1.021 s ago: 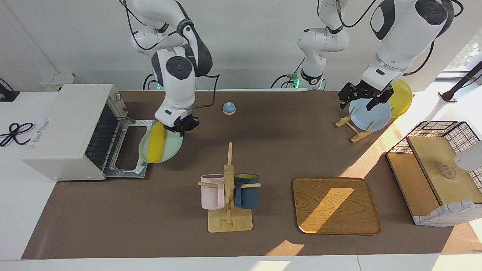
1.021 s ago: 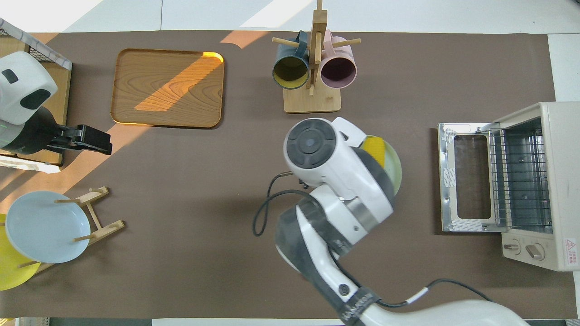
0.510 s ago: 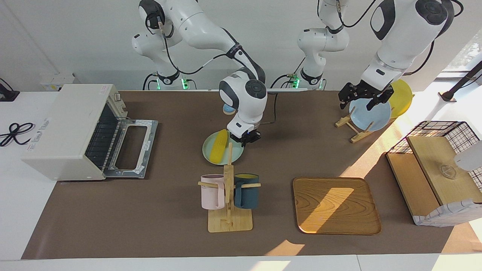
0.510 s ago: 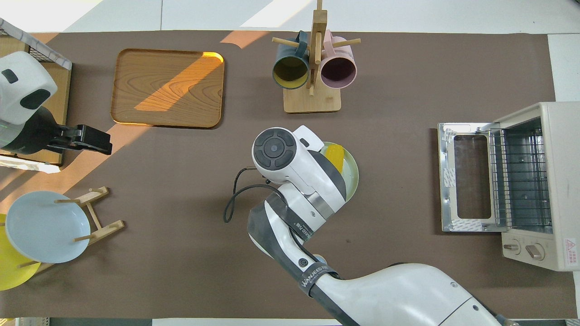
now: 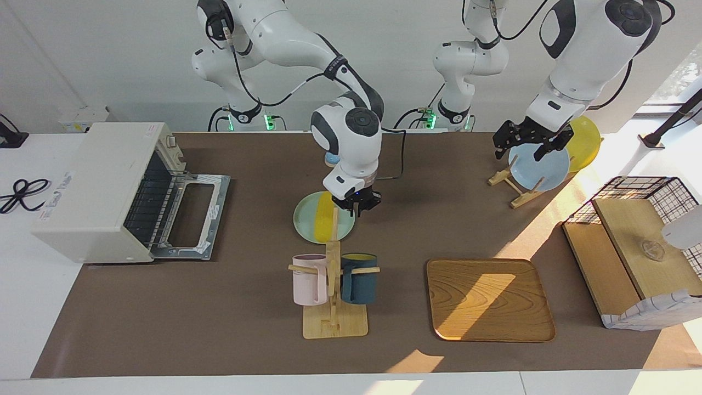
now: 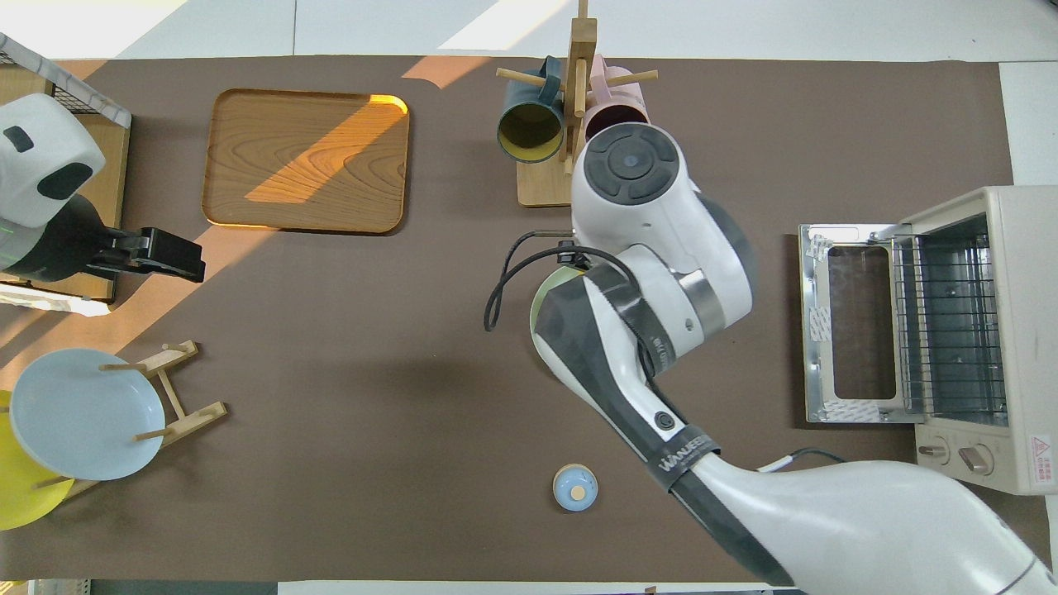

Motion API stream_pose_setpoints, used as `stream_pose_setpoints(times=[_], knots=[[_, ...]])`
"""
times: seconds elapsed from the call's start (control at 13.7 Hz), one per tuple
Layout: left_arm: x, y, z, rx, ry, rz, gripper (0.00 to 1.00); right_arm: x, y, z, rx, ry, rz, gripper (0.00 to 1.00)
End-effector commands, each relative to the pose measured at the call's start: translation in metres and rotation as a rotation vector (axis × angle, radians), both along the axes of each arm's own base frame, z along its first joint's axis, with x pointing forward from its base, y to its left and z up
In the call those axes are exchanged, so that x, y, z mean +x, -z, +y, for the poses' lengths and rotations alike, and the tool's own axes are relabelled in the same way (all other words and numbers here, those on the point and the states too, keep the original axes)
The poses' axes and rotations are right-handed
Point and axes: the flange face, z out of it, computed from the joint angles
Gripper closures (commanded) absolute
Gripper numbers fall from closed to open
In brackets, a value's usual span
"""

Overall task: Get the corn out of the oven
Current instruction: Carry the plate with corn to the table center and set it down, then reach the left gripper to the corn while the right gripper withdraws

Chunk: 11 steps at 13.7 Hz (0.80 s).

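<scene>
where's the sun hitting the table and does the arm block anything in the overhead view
Facing view: a sunlit patch crosses the wooden tray and the mat beside the plate rack. Overhead view: the same stripe crosses the tray; the right arm covers most of the green plate, hiding the corn.

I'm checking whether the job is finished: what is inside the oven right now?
The oven stands open and only its bare wire rack shows inside; its deepest part is hidden. The corn lies on the pale green plate out on the table, beside the right gripper.
</scene>
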Motion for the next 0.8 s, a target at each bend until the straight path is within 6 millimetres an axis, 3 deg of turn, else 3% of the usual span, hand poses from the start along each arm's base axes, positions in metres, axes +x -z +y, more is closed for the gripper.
stream_pose_setpoints(times=[0.0, 0.15, 0.29, 0.44, 0.73], knots=[[-0.007, 0.000, -0.018, 0.006, 0.031, -0.020, 0.00, -0.015, -0.001, -0.063, -0.068, -0.067, 0.045, 1.00], [-0.014, 0.006, -0.058, 0.004, 0.029, -0.027, 0.00, -0.021, 0.026, -0.137, -0.082, 0.010, 0.107, 1.00], [-0.020, 0.018, -0.103, -0.032, 0.009, -0.032, 0.00, -0.028, 0.050, -0.185, -0.067, 0.014, 0.105, 1.00], [-0.022, 0.034, -0.144, -0.085, -0.016, -0.015, 0.00, -0.040, 0.072, -0.217, -0.073, 0.017, 0.074, 1.00], [-0.030, 0.090, -0.253, -0.122, -0.120, -0.030, 0.00, -0.050, 0.099, -0.249, -0.042, 0.022, 0.019, 1.00]])
